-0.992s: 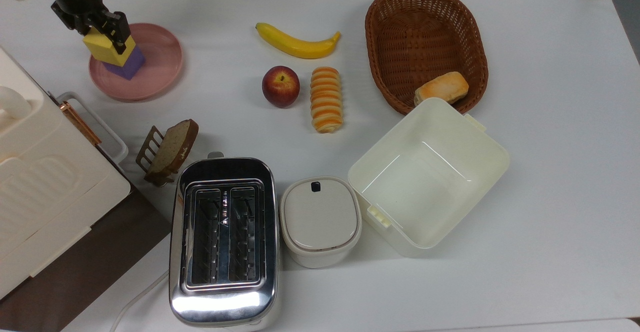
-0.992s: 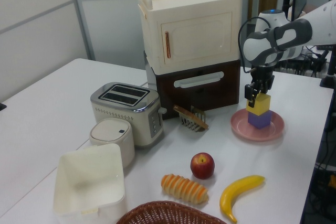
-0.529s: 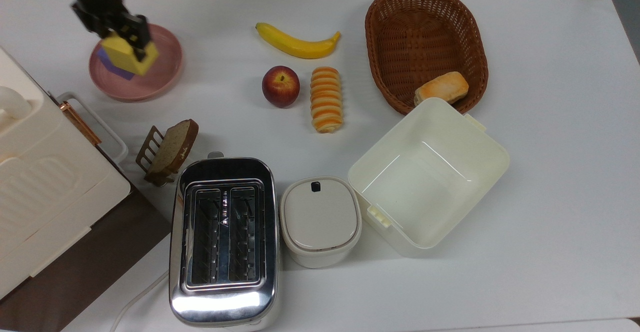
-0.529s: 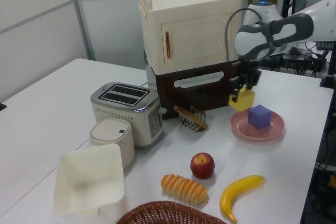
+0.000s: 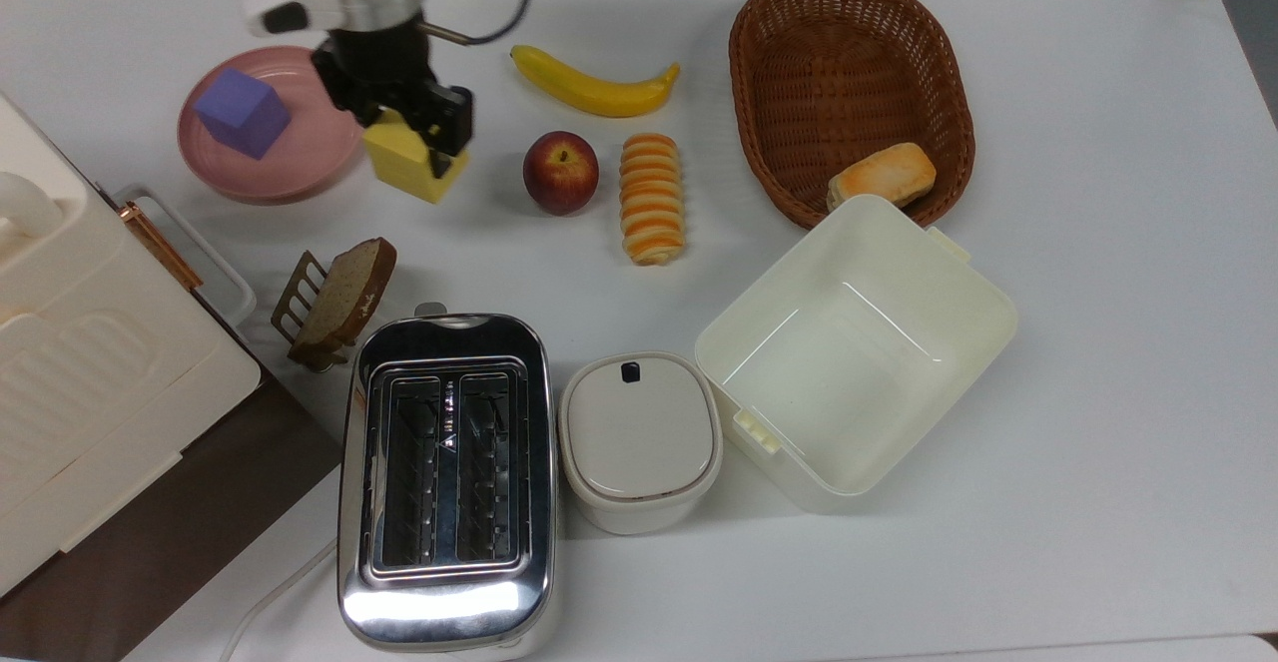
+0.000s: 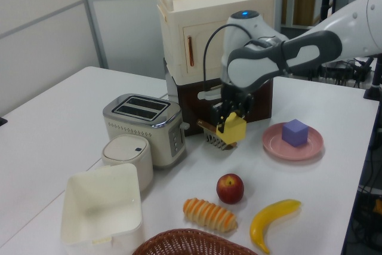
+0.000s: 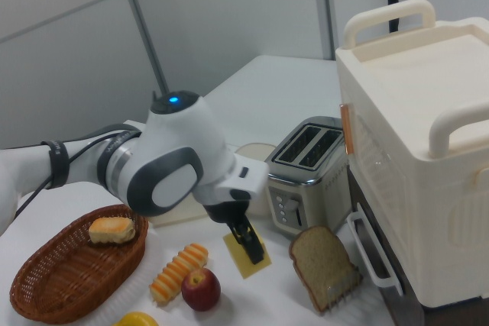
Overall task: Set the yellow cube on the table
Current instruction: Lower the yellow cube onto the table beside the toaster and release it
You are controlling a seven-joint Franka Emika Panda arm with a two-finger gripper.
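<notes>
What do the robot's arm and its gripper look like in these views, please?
The arm has rounded white shells with grey joint sections and a small blue light on one joint. A black cable loops beside its wrist. The gripper is black, below a silvery metal flange.

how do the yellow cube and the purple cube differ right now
The yellow cube is clamped in the gripper, while the purple cube is free of it. The purple cube sits on the pink plate; the yellow cube is off the plate, over the white table, toward the apple. The two differ in color. Both are plain blocks of similar size.
</notes>
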